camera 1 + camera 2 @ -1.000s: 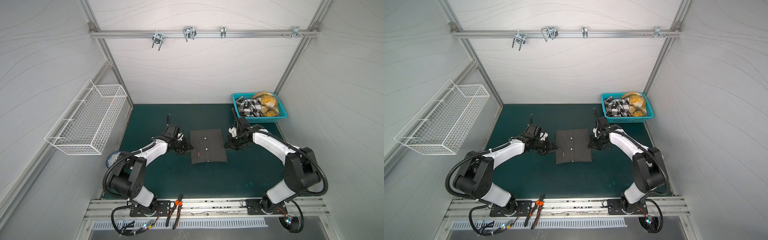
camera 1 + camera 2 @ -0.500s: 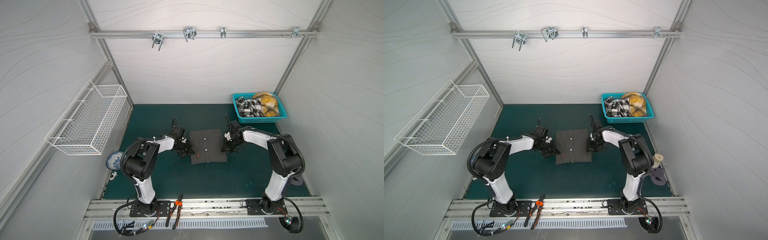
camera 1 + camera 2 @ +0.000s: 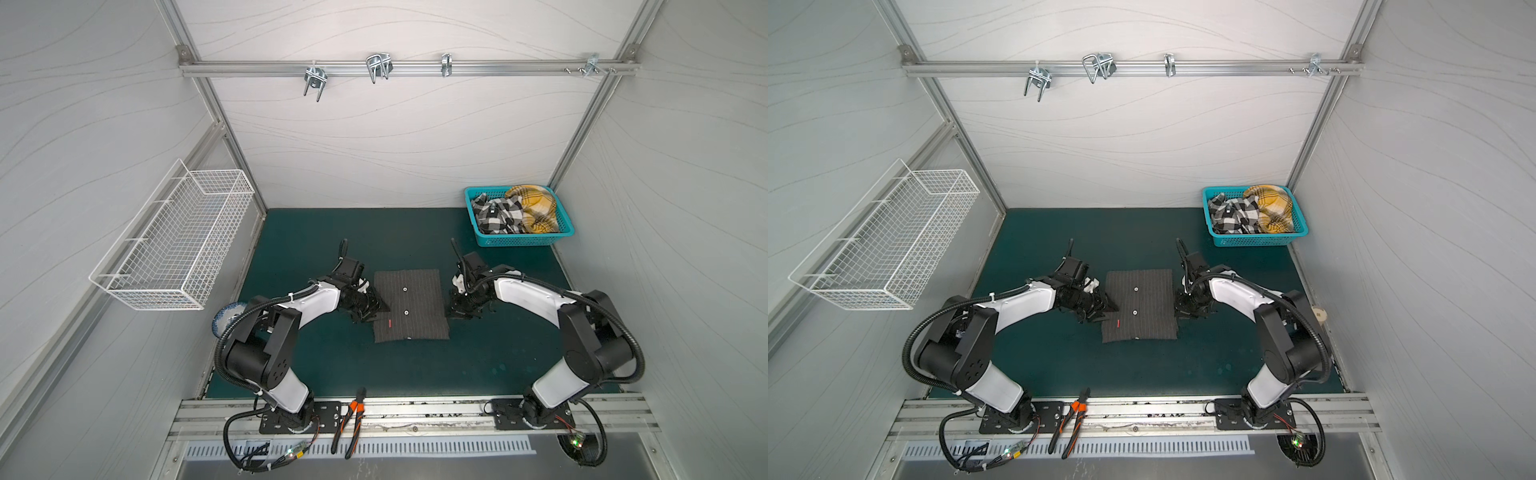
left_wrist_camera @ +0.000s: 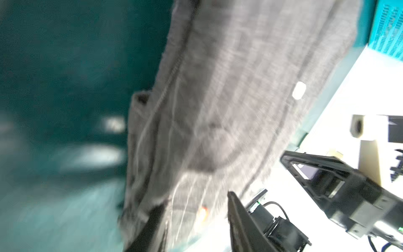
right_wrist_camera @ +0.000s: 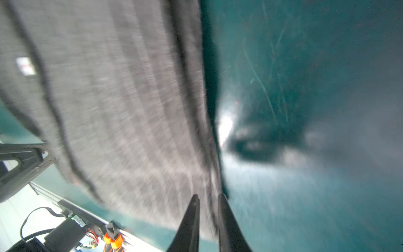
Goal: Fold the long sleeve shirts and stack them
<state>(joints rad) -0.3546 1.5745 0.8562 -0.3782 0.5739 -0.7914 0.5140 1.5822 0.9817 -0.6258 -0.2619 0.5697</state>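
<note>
Pinstripes and two white buttons are shown on the shirt [image 3: 409, 305] [image 3: 1140, 305], which is laid folded into a flat rectangle at the centre of both top views, on the green mat [image 3: 415, 365] [image 3: 1142, 365]. A small red tag [image 3: 389, 323] is seen near its lower left edge. The left gripper [image 3: 376, 315] [image 3: 1106, 313] is set against the shirt's left edge, its arm bent low and reaching in from the lower left of the frame. The right gripper [image 3: 455, 311] [image 3: 1183, 311] is placed just beside the right edge, its arm arched in from the lower right. How the jaws stand cannot be read from above. In the left wrist view the left gripper [image 4: 194, 201] is shown partly open, with the blurred shirt [image 4: 218, 109] lying across the gap and one button [image 4: 298, 90] visible. In the right wrist view the right gripper [image 5: 208, 195] is shown with its fingers drawn close, a narrow gap left between them, over the edge of the shirt [image 5: 109, 98]. Whether cloth is pinched there cannot be told through the blur. The top views take in the teal basket [image 3: 523, 240] [image 3: 1258, 240] of plaid clothes at the upper right of the mat. They alone show the white wire basket [image 3: 178, 249] [image 3: 888, 245] on the left wall. Orange-handled pliers [image 3: 353, 419] [image 3: 1073, 419] are seen on the front rail.
</note>
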